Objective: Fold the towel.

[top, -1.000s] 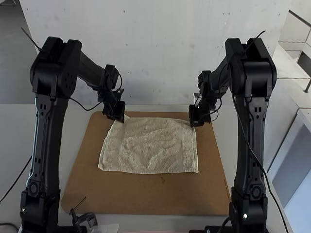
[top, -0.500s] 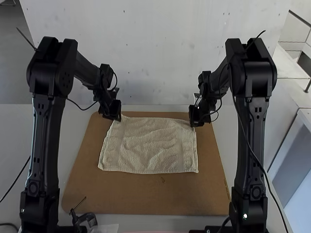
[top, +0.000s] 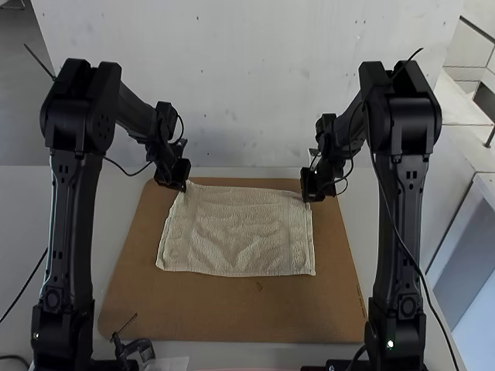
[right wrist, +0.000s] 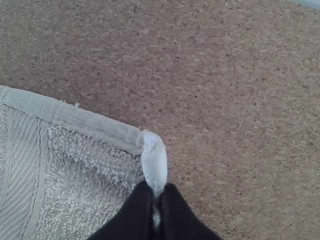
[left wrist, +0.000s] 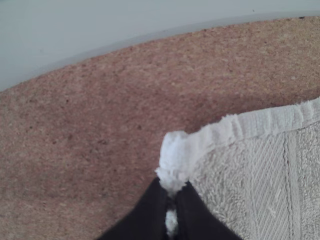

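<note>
Closed but for the pinch of cloth between its tips, the left gripper [top: 184, 188] held the towel [top: 236, 232] by its far left corner. Likewise drawn together, the right gripper [top: 306, 199] had the far right corner, a small tuft poking out past its fingertips. Between them the towel lay spread and lightly rumpled on the brown board [top: 232, 317].

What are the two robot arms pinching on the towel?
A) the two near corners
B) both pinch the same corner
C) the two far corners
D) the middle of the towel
C: each end effector grips one far corner of the towel.
</note>
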